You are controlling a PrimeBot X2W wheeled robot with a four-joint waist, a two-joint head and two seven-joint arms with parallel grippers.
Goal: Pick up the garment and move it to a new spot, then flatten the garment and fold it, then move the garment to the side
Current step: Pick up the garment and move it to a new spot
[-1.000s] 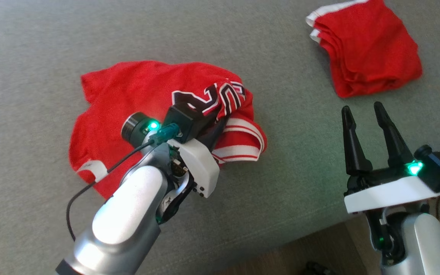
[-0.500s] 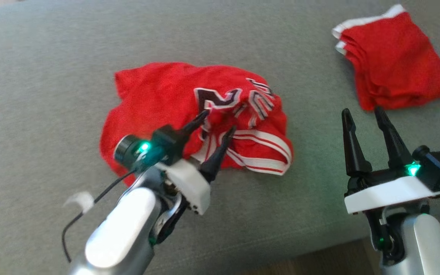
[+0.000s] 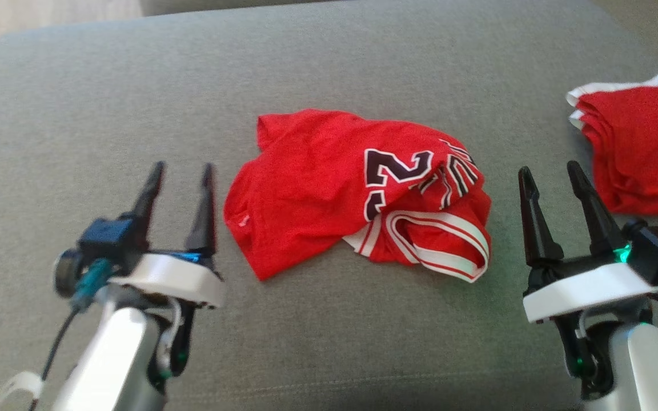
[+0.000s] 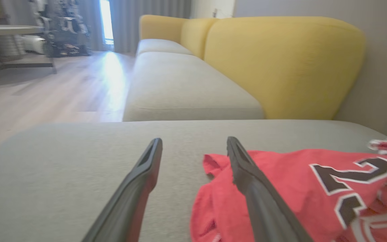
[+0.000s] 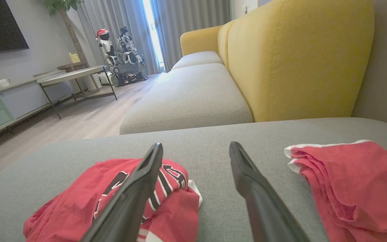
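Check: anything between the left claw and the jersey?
Nothing visible. The left claw is open beside the left edge of the jersey, with bare cushion between them. The folded red garment lies far off to the right, out of that path.

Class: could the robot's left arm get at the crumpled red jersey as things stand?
Probably yes. The left gripper is open just beside the jersey, with bare grey cushion between them and nothing lying in the way.
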